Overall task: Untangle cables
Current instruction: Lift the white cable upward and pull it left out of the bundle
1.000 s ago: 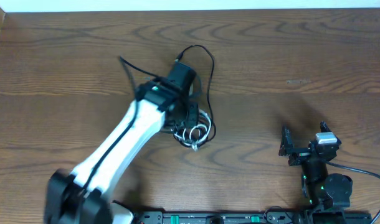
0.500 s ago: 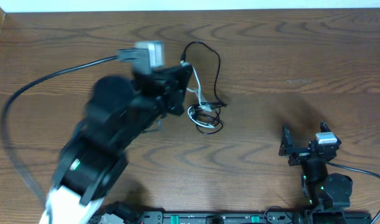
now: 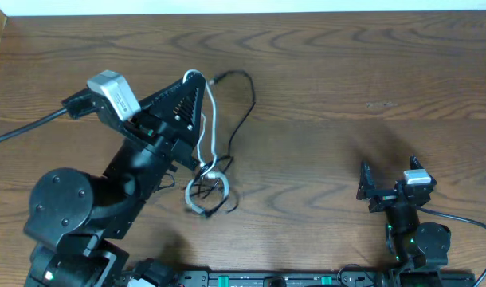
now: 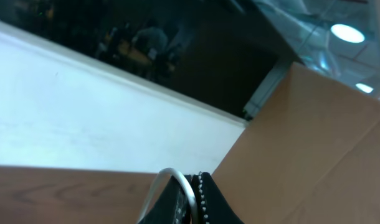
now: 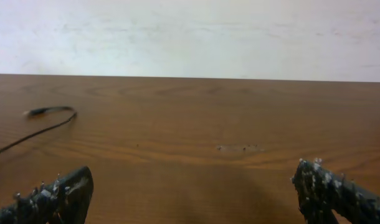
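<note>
Swung leftward and raised, the black left arm [image 3: 107,199] is angling its left fingers [image 3: 193,80] up-counter, pinching the thin white cable [image 3: 208,119]. That cable is running far-to-near down to the black cable tangle [image 3: 207,195] on the wooden counter [image 3: 346,72]. Right fingers [image 5: 56,194] are standing wide.

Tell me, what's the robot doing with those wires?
It is trying to untangle cables. The left pincer is shut on the white cable and holds it up above the table. The cable hangs down to a knot on the wood, where it is wound up with the black cables. The right pincer sits wide open at the side, touching nothing.
</note>
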Robot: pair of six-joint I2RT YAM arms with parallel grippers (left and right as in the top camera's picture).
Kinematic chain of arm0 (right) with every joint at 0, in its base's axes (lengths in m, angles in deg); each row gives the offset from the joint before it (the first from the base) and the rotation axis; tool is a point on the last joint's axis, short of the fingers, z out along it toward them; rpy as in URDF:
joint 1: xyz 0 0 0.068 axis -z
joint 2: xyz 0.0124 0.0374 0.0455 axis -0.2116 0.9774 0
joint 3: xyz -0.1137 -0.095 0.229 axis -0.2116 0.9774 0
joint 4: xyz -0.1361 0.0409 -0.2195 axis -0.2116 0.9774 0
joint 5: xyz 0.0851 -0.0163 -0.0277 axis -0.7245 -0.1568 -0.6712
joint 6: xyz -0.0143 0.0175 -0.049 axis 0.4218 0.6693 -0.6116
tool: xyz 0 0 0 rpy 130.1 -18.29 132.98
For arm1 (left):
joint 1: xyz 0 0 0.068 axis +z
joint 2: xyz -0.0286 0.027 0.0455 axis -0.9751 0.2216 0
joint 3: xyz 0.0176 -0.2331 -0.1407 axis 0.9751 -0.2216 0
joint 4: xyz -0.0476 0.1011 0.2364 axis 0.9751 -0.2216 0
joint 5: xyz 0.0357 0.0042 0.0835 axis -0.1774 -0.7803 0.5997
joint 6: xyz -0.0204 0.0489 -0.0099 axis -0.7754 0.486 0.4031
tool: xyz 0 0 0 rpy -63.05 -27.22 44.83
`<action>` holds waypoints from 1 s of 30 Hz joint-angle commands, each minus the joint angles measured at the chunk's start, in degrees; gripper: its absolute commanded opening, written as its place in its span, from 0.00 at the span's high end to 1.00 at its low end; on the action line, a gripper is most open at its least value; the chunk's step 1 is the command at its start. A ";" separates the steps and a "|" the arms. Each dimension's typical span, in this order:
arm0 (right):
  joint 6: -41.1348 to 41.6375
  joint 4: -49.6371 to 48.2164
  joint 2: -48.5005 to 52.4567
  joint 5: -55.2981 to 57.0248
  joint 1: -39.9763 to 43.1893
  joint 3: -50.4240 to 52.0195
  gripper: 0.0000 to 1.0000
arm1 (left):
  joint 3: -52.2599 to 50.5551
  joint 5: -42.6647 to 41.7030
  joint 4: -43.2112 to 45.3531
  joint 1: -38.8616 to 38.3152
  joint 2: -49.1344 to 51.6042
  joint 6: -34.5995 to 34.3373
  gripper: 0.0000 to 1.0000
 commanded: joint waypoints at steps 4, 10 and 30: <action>0.59 0.09 -0.33 0.15 -0.24 0.20 0.01 | -0.11 1.46 -5.81 -0.09 5.31 -0.55 0.93; 0.59 0.09 -0.33 0.15 -0.24 0.20 0.01 | -0.09 -1.86 3.34 -0.07 12.11 -7.17 0.92; 0.59 0.09 -0.33 0.15 -0.24 0.20 0.01 | -0.09 9.46 -10.43 -0.07 15.23 0.52 0.92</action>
